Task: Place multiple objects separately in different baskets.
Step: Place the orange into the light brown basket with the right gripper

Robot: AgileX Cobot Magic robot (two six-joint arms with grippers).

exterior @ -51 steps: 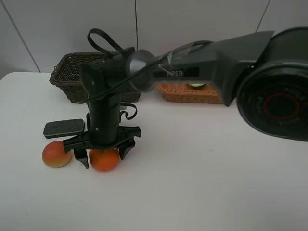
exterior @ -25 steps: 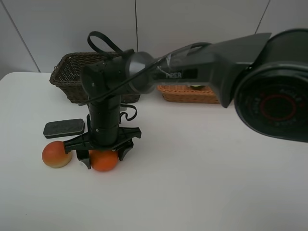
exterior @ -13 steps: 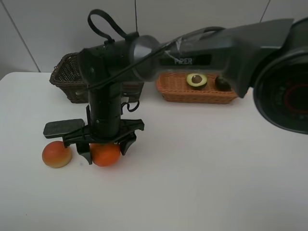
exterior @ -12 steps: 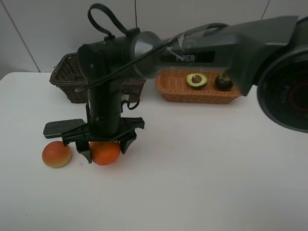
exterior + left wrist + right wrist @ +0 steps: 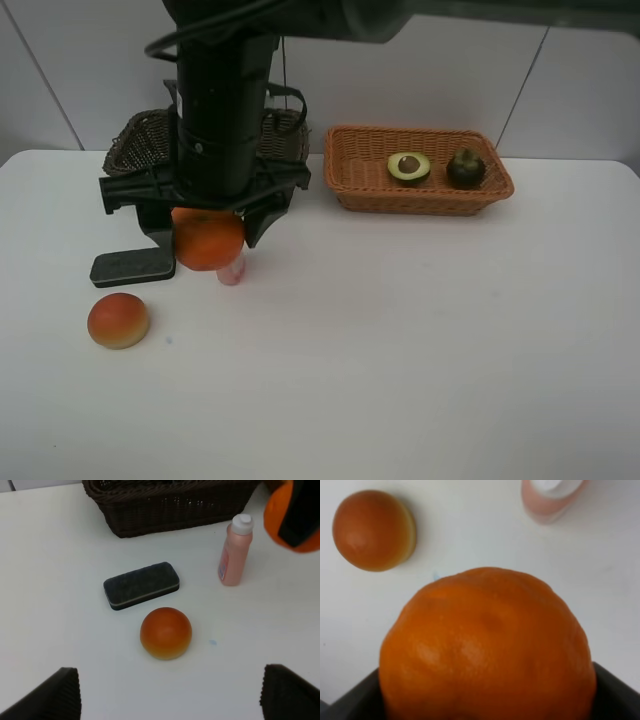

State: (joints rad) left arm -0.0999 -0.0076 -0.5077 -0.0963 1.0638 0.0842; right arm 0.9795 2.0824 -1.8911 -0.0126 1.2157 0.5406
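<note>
1. Right arm: it reaches across to the left side of the worktop (image 5: 420, 380). The right fingers (image 5: 257, 222) point down and are clamped on the orange (image 5: 208, 245), one finger on each side of the fruit. In the right wrist view the orange fills most of the frame, seated between the two dark fingers.

2. Orange: it is held clear of the worktop, in front of the dark brown basket (image 5: 135, 155) and above the pink bottle (image 5: 231, 272).

3. Left arm: the left fingers (image 5: 55, 695) are spread wide with nothing between them, over bare worktop nearer than the peach-coloured fruit (image 5: 166, 632).

4. Items on the worktop, left side:
- The pink bottle stands upright with its white cap on, just right of the eraser block (image 5: 132, 268) and near the dark brown basket.
- The eraser block lies flat between the dark brown basket and the peach-coloured fruit.
- The peach-coloured fruit is the nearest of the three and touches neither of the others.

5. Baskets: the dark brown basket sits at the far left, largely hidden by the arm, so its contents cannot be judged. The light tan basket (image 5: 420, 203) sits at the far right, well apart from the items on the worktop. It holds the halved avocado (image 5: 408, 167), cut face up, and the mangosteen (image 5: 466, 168) just to its right.
</note>
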